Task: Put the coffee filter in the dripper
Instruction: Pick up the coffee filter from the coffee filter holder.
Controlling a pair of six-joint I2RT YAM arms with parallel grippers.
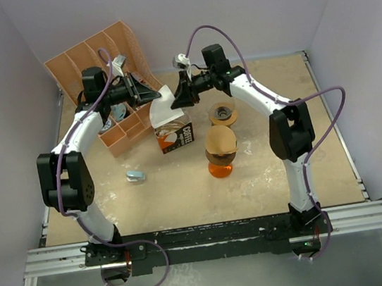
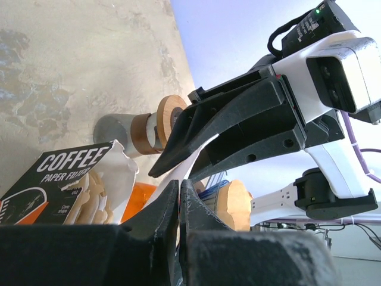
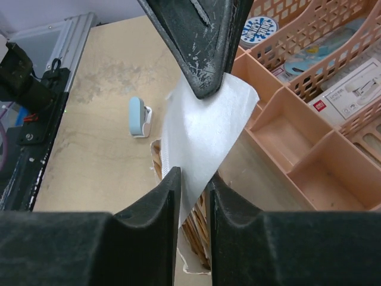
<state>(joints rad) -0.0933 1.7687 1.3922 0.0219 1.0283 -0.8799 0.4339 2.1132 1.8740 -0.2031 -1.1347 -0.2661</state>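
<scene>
A white coffee filter (image 1: 163, 109) hangs in the air above the open box of paper filters (image 1: 176, 136). My left gripper (image 1: 155, 95) is shut on the filter's upper edge, which the right wrist view shows from below (image 3: 205, 89). My right gripper (image 3: 193, 179) stands open, its fingers on either side of the filter's (image 3: 202, 131) lower corner with a gap left. A wooden-lidded jar with an orange item at its foot stands to the right of the box, apart from both grippers. In the left wrist view the dripper (image 2: 238, 205) shows behind my shut fingers.
A peach organizer rack (image 1: 94, 60) with several compartments stands at the back left, close behind the left gripper. A small blue-and-white clip (image 1: 136, 175) lies on the table in front of it. The round wooden-rimmed dripper (image 1: 224, 115) sits behind the wooden-lidded jar.
</scene>
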